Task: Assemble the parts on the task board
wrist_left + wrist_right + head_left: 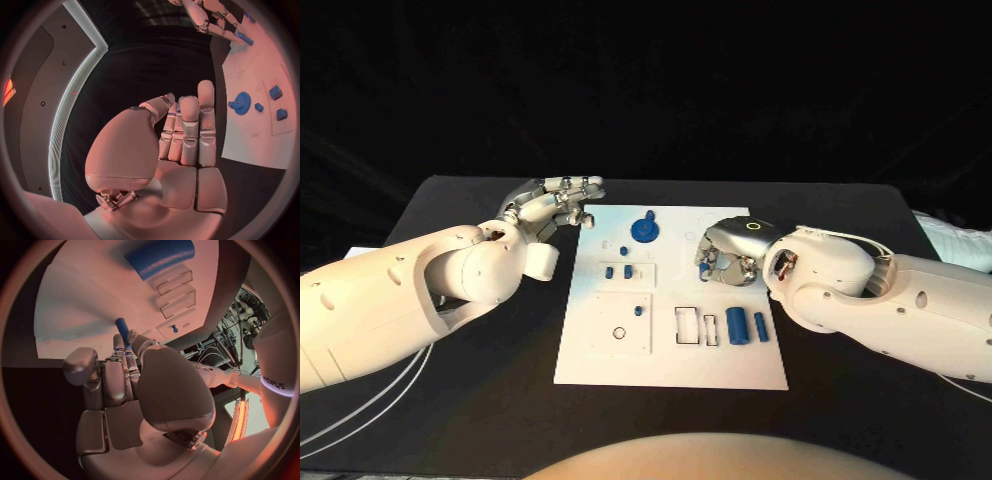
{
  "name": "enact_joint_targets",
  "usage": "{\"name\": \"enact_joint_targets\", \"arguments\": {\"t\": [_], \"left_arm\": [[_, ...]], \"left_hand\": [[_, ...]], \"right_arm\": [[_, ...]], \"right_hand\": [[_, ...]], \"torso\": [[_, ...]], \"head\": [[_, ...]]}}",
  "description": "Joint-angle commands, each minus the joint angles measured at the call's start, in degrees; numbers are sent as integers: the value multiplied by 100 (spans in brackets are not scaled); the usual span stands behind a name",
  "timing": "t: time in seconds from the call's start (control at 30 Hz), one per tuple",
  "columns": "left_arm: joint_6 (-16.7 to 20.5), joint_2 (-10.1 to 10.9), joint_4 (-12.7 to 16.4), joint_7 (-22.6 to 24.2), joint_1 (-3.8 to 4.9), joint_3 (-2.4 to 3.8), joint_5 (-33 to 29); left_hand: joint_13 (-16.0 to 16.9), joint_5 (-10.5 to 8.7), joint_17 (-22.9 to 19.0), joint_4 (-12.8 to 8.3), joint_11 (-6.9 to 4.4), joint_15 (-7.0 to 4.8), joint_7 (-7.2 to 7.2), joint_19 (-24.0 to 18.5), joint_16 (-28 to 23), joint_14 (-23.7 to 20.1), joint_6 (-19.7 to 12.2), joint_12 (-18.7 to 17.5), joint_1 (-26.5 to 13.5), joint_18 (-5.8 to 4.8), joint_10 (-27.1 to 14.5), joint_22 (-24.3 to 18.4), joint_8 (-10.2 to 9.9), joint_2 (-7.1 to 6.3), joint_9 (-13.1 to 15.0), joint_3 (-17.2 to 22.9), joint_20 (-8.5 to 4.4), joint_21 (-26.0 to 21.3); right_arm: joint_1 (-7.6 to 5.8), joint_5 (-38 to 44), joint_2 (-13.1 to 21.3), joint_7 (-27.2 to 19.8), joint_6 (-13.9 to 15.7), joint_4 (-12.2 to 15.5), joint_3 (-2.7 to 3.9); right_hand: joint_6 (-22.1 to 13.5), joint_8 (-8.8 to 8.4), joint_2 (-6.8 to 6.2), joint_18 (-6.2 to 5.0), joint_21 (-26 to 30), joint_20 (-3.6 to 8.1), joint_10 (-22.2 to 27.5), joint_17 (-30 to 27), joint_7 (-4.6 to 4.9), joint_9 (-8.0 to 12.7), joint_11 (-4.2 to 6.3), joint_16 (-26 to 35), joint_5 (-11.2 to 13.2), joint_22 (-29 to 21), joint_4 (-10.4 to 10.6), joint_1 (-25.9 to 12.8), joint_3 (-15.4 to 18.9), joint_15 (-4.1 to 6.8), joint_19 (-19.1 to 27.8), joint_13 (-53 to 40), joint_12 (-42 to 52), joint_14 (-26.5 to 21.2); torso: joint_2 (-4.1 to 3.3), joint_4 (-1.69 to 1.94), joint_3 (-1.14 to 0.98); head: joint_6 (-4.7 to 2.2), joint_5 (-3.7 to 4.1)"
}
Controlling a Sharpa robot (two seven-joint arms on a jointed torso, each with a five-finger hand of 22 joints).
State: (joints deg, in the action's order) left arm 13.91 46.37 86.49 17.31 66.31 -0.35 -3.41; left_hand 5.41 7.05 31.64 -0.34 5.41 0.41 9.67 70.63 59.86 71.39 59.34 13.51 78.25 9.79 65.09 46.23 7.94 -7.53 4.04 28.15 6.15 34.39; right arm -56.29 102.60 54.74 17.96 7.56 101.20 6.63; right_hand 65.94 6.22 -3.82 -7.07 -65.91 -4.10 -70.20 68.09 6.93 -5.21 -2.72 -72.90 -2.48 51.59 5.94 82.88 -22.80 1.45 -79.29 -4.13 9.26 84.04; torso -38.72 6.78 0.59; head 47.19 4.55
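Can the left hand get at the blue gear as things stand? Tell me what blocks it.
Probably yes. The left hand sits open at the board's far left corner, and the blue gear lies close beside it with bare board between. The right hand, pinching a small blue peg, is off to the gear's other side.

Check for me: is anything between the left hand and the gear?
Nothing visible. The left hand is at the board's left edge, and only bare white board lies between it and the gear. The right hand, pinching a peg, is on the gear's other side.
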Motion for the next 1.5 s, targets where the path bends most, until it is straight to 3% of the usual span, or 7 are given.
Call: {"name": "enact_joint_targets", "arguments": {"t": [0.03, 0.33, 0.6, 0.77, 1.07, 1.5], "left_arm": [[-106, -6, 5, 11, 0, 3, 22], [-115, -2, 1, 5, -6, 3, 22], [-129, -20, -14, 1, -22, 3, 22], [-136, -37, -22, 2, -30, 3, 22], [-140, -48, -14, -6, -34, 3, 22], [-148, -66, -29, -6, -35, 3, 22]], "left_hand": [[6, -4, -5, -27, 7, 9, 27, -38, -34, -38, -29, 24, 23, 67, -28, -9, 33, 19, -7, 1, -1, -23], [6, -4, -5, -27, 7, 9, 27, -38, -34, -38, -29, 24, 23, 67, -28, -9, 33, 19, -7, 1, -1, -23], [6, -4, -5, -27, 7, 9, 27, -38, -34, -38, -29, 24, 23, 67, -28, -9, 33, 19, -7, 1, -1, -23], [6, -4, -5, -27, 7, 9, 27, -38, -34, -38, -29, 24, 23, 67, -28, -9, 33, 19, -7, 1, -1, -23], [7, -5, -16, -36, 10, 11, 31, -39, -37, -46, -34, 34, 30, 66, -37, -12, 36, 26, -8, -3, -1, -29], [7, -5, -16, -36, 10, 11, 31, -39, -37, -46, -34, 34, 30, 66, -37, -12, 36, 26, -8, -3, -1, -29]], "right_arm": [[2, -71, 25, -76, 218, 82, 4], [3, -396, 141, -180, 541, 608, 36], [83, -727, -156, -372, 751, 978, 41], [187, -811, -513, -453, 677, 910, 14], [388, -475, -1017, -548, 388, 605, -83], [475, -223, -1284, -505, 71, 278, -151]], "right_hand": [[90, 40, 73, 21, -29, 14, -33, -1, -56, -50, -7, -33, -40, 0, 11, 3, -28, 47, -32, 12, -20, 230], [87, 36, 68, 16, -19, 23, -36, -15, -53, -53, -7, -23, -44, -16, 0, 5, -44, 49, -27, 15, -39, 227], [78, 26, 62, 11, 0, 35, -37, -32, -42, -58, -12, -10, -51, -46, -27, 17, -79, 48, -18, 20, -75, 223], [71, 21, 65, 9, 10, 39, -38, -40, -35, -59, -16, -5, -55, -62, -41, 22, -98, 47, -12, 21, -93, 221], [63, 14, 61, 8, 18, 40, -35, -47, -28, -61, -21, 0, -56, -74, -51, 19, -109, 44, -7, 23, -111, 219], [58, 10, 55, 8, 22, 40, -33, -48, -24, -62, -24, 2, -57, -79, -64, 21, -116, 42, -4, 23, -124, 218]], "torso": [[7, -7, 2], [7, -1, 0], [12, 18, 1], [9, 9, 5], [-1, 13, 9], [-2, 4, 0]], "head": [[-16, 1], [-39, -16], [-16, -91], [5, -173], [36, -218], [83, -249]]}}
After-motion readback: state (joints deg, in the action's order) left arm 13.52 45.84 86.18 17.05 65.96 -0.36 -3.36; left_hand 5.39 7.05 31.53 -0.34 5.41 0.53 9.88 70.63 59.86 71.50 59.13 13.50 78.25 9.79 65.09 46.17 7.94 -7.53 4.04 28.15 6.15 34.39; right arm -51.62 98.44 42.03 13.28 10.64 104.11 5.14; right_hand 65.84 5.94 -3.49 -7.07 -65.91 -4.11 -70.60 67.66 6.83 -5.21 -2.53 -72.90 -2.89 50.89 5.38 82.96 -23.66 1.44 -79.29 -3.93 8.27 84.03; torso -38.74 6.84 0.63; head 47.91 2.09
